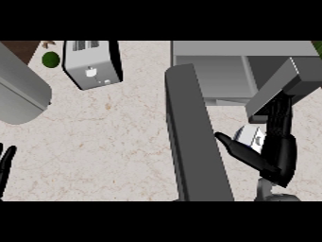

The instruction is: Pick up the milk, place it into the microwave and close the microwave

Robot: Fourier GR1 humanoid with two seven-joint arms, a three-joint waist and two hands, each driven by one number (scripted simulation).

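No legible text, brand, number or sign found anywhere in head view. Milk carton (250, 136) at 4 o'clock: white face with blue patch and small dark mark, nothing readable. Toaster (92, 64) at 11 o'clock: small pale marks on front panel, no characters made out. Microwave (226, 71) at 1 o'clock and its open door (195, 137): plain grey surfaces, no lettering visible
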